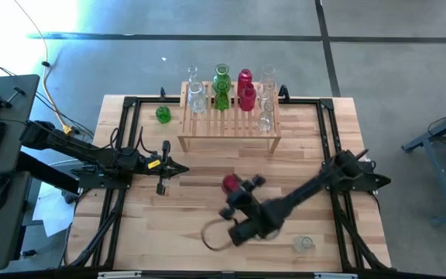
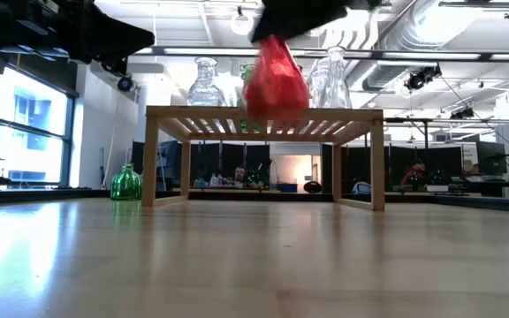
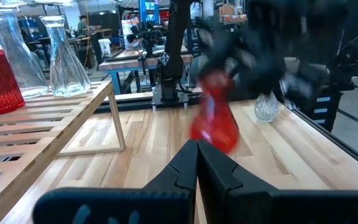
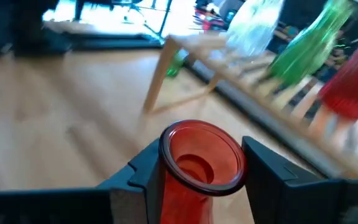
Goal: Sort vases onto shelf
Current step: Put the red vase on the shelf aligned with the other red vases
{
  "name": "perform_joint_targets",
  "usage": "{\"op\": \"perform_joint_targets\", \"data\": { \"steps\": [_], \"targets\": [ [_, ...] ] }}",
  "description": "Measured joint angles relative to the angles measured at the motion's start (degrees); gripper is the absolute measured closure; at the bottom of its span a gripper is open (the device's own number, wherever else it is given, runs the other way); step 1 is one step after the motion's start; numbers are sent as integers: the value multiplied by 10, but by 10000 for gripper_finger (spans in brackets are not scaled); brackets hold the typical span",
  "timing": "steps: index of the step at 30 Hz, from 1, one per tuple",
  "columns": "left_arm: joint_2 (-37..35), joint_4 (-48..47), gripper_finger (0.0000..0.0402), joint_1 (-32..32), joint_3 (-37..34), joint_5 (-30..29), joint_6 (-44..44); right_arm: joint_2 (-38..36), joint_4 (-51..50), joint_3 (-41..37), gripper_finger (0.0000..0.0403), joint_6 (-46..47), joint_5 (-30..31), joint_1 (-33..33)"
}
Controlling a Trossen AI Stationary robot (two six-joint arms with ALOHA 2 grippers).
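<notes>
- Plank table (image 1: 169, 232) holds, from the left, the waiting left claw (image 1: 183, 168), its fingers pressed together and empty.
- Right claw (image 1: 242, 190) pinches a red vase (image 1: 231, 184) by the neck, lifted clear in front of the shelf (image 1: 229, 132).
- Glass looks light, rigid, slick and breakable; the neck seems the safest hold.
- Right wrist view shows its open mouth between the fingers (image 4: 272, 177); low view shows the air beneath it.

Red vase (image 4: 202, 163), green vase (image 2: 125, 184), light-wood shelf (image 1: 229, 136).
</notes>
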Motion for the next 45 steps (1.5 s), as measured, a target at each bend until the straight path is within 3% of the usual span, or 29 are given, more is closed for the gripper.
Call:
{"op": "perform_joint_targets", "data": {
  "steps": [7,12,15,19,28,45],
  "targets": [
    [0,-2,401,0,0,0,0,-2,-138,209,263,-95,0,-106],
    [0,-2,402,0,0,0,0,-3,-198,286,263,-108,-44,-190],
    [0,-2,401,0,0,0,0,-3,-220,294,263,-90,-66,-235],
    [0,-4,402,0,0,0,0,-3,-296,289,263,9,-81,-275],
    [0,-4,402,0,0,0,0,-2,-398,281,263,141,-66,-286],
    [0,-4,401,0,0,0,0,-2,-399,248,263,191,-64,-314]
  ]
}}
